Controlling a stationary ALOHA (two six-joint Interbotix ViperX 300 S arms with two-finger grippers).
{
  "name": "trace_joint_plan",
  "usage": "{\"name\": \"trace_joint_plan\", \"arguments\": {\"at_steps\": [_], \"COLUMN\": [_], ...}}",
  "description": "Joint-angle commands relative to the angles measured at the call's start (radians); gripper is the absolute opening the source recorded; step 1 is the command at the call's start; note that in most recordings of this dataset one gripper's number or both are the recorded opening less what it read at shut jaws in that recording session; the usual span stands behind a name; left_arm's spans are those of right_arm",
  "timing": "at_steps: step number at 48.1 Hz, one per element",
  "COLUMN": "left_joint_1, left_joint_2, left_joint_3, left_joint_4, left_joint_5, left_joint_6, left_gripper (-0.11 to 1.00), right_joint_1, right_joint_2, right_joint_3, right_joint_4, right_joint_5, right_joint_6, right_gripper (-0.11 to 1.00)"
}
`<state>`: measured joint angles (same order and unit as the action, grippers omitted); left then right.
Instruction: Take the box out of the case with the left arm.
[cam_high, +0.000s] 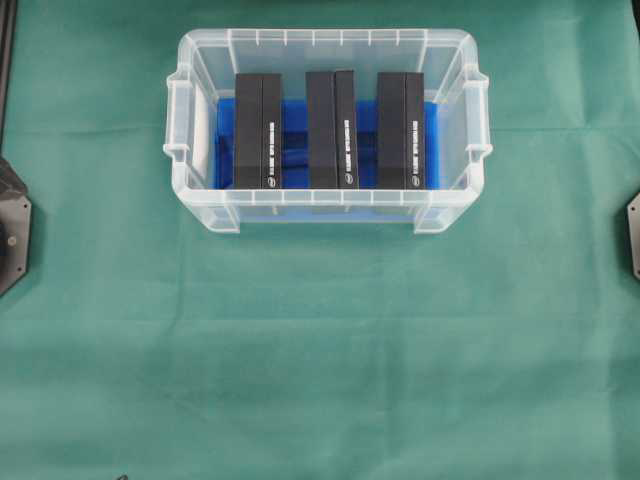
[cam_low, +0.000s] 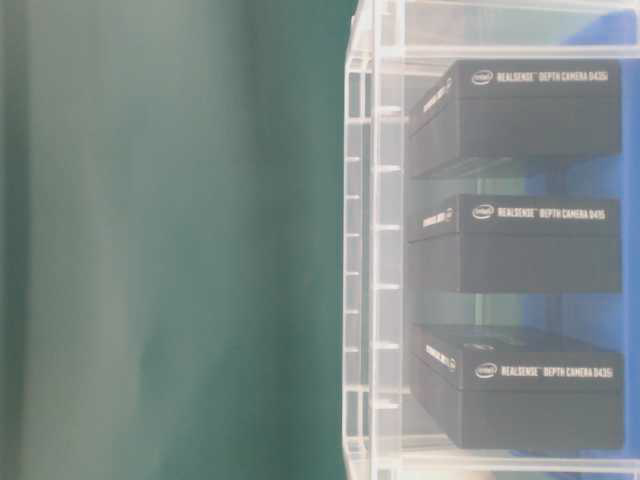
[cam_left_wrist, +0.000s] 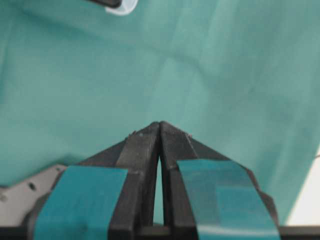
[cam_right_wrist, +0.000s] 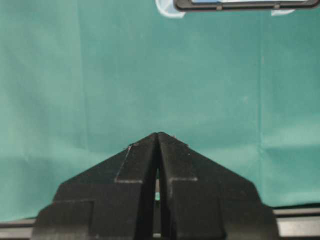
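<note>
The clear plastic case (cam_high: 200, 60) with a blue lining stands at the far middle of the green cloth. Three black boxes stand side by side in it: a left box (cam_high: 256, 130), a middle box (cam_high: 331, 130) and a right box (cam_high: 400, 130). The table-level view shows the same boxes (cam_low: 530, 105) through the case wall (cam_low: 360, 250). My left gripper (cam_left_wrist: 159, 123) is shut with nothing between its fingertips, hovering over bare cloth away from the case. My right gripper (cam_right_wrist: 158, 133) is shut as well, also empty, with a black-framed object (cam_right_wrist: 170, 10) far ahead.
Green cloth (cam_high: 320, 350) covers the whole table. The arm bases show as black plates at the left edge (cam_high: 12, 225) and right edge (cam_high: 633, 235) of the overhead view. A grey metal plate (cam_left_wrist: 22, 192) lies at the lower left of the left wrist view.
</note>
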<state>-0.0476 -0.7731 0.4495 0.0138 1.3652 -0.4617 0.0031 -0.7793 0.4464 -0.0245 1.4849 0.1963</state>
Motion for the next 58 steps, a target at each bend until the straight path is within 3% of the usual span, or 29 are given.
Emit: {"name": "trace_joint_plan", "arguments": {"at_steps": [1,15,19,33,41,45,52,58], "left_joint_1": [-0.006,-0.005,-0.005,0.028,0.107,0.179,0.322,0.433], "left_joint_2": [0.015,0.071,0.071,0.066,0.077,0.087,0.101,0.12], "left_joint_3": [-0.034,-0.049,-0.049,-0.048,-0.044,-0.048,-0.055,-0.063], "left_joint_4": [0.0,0.008,0.011,0.012,0.034,0.034,0.023,0.009], "left_joint_5": [0.008,0.106,0.127,0.114,0.12,0.121,0.121,0.138], "left_joint_6": [-0.117,-0.904,-1.012,-1.022,-0.997,-0.94,-0.782,-0.701], "left_gripper": [0.02,0.02,0.02,0.02,0.02,0.02,0.02,0.02], "right_joint_1": [0.002,0.002,0.002,0.002,0.002,0.002,0.002,0.002], "right_joint_2": [0.005,0.006,0.008,0.021,0.021,0.021,0.021,0.021], "right_joint_3": [-0.025,-0.025,-0.023,-0.025,-0.025,-0.025,-0.025,-0.025], "right_joint_4": [-0.003,-0.003,-0.003,-0.003,-0.005,-0.003,-0.003,-0.005], "right_joint_5": [0.002,0.006,0.006,0.008,0.008,0.008,0.011,0.026], "right_joint_6": [0.003,0.005,0.005,0.006,0.008,0.008,0.008,0.008], "right_gripper": [0.0,0.0,0.0,0.0,0.0,0.0,0.0,0.0]}}
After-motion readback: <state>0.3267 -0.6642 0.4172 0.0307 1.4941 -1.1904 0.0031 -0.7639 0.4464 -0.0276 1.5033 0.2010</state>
